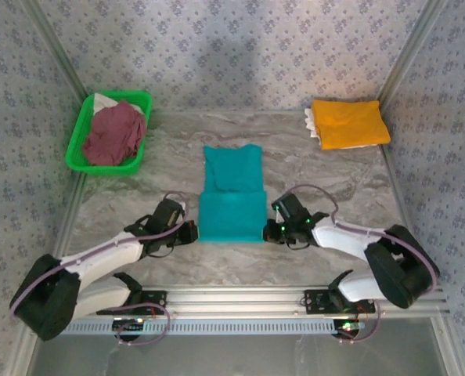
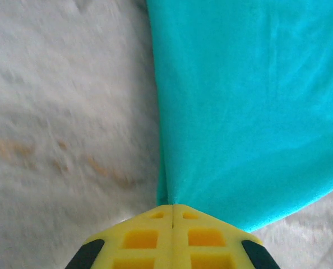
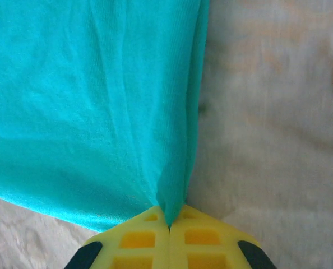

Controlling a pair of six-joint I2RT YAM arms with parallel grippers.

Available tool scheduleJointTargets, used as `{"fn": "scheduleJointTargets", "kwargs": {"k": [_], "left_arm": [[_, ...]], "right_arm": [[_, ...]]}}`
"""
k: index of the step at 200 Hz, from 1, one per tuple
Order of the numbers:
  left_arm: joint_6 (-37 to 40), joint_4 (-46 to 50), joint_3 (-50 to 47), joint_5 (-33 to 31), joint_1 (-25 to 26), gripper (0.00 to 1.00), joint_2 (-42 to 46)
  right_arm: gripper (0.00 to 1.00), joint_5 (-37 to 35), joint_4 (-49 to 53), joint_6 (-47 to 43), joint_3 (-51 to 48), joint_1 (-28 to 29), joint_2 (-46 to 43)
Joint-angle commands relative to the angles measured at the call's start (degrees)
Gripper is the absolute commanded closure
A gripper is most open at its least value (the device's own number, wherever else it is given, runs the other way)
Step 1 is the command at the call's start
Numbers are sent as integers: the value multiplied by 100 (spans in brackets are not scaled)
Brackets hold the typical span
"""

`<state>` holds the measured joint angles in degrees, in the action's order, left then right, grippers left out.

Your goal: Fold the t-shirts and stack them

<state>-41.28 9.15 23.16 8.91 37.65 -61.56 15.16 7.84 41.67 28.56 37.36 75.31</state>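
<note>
Left end effector (image 1: 187,233): pinched shut on the near left corner of the teal t-shirt (image 1: 232,200)
Right end effector (image 1: 273,230): pinched shut on its near right corner
Cloth: mid-table, near part doubled over; soft, light, limp; likely sags unless both corners travel together
Orange-yellow t-shirt (image 1: 348,123): folded; table's far right corner
Maroon t-shirt (image 1: 113,133): crumpled in green basket (image 1: 77,131); far left corner

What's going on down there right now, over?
Left gripper shut on teal t-shirt, near left corner. Right gripper shut on its near right corner. Nothing in the way.
</note>
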Motion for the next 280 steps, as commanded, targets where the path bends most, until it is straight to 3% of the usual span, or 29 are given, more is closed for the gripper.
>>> {"fn": "scheduleJointTargets", "kwargs": {"k": [1,44,88,126,175,221,280], "left_arm": [[-410,825,-104,-358,347,100,582],[-457,1520,104,-661,593,100,1505],[-64,1767,1042,-836,578,100,1410],[272,1449,1638,-892,399,100,1069],[642,370,2168,-568,-276,100,199],[1162,85,3047,-284,-751,100,-890],[1377,36,3689,-97,-1071,100,-1500]], "right_arm": [[100,-252,456,535,-356,332,-537],[100,-412,955,753,-327,579,-1407],[100,-735,1579,369,570,527,-1893],[100,-624,1573,-7,1204,93,-1519],[100,-517,1230,-511,2148,-528,-494],[100,-286,1028,-947,2962,-1054,387],[100,127,1181,-972,3670,-1414,956]]}}
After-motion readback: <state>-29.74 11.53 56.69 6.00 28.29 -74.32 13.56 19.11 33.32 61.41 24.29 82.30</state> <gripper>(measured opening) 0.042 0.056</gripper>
